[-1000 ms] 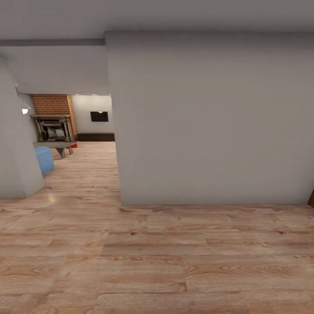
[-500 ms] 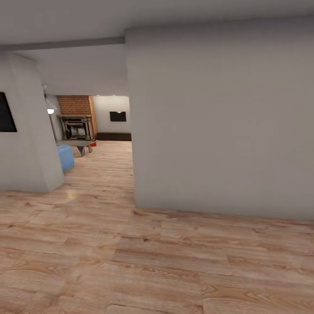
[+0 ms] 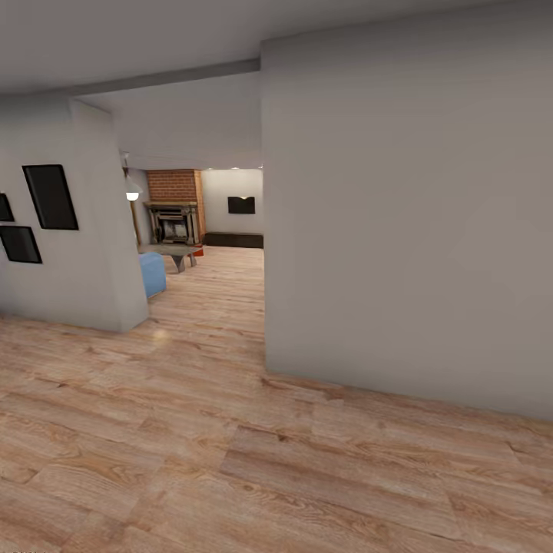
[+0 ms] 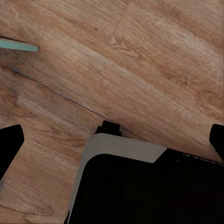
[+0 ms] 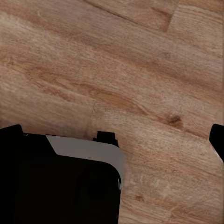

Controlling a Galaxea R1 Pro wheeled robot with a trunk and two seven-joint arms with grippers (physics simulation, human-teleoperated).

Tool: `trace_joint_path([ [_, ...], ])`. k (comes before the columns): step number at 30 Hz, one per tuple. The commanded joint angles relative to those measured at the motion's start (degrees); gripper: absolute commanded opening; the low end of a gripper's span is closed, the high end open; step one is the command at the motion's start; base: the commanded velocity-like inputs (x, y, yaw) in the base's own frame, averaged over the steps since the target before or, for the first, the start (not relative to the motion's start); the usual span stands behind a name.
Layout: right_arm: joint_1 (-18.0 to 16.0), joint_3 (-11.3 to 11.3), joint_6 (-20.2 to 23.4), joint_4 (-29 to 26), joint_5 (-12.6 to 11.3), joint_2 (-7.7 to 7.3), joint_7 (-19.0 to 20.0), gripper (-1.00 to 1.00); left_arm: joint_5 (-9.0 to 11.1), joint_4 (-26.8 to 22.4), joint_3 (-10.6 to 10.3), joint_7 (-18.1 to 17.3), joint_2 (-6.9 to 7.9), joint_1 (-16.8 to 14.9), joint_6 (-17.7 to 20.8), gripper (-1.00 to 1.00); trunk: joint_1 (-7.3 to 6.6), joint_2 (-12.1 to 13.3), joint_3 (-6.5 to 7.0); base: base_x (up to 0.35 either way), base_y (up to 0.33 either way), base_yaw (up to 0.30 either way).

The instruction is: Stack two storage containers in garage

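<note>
Living room (image 3: pixel 201 230) with brick fireplace (image 3: pixel 175 211) beyond a grey wall (image 3: pixel 407 230)

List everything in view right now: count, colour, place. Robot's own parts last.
Wood-plank floor: one, light brown, foreground.
Wall block: one, grey-white, near right.
Picture frames: three, black, left wall.
Brick fireplace: one, red, far room.
Wall TV: one, black, far wall.
Low bench: one, dark brown, under TV.
Blue seat: one, behind left wall corner.
Small table: one, grey, before fireplace.
Left hand: fingers wide apart, empty.
Right hand: same.
</note>
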Motion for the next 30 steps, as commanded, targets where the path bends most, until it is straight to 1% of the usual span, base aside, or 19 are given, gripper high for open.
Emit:
trace_joint_path([
  [1, -0.07, 0.49, -0.35, 0.17, -0.54, 0.02, -0.03, 1.00, 0.37, 0.04, -0.22, 0.09, -0.01, -0.05, -0.17, 1.00, 0.04, -0.05, -0.08, 0.325, 0.000, 0.268],
  [16, -0.07, 0.49, -0.32, 0.16, -0.54, -0.03, -0.03, 1.00, 0.37, 0.06, -0.22, 0.08, -0.02, -0.07, -0.17, 1.00, 0.04, -0.05, -0.08, 0.325, 0.000, 0.258],
  [30, -0.07, 0.91, -0.09, 0.14, -0.13, -0.28, -0.03, 1.00, 0.37, 0.04, -0.23, 0.09, -0.05, -0.06, -0.16, 1.00, 0.04, -0.05, -0.08, 0.325, 0.000, 0.021],
])
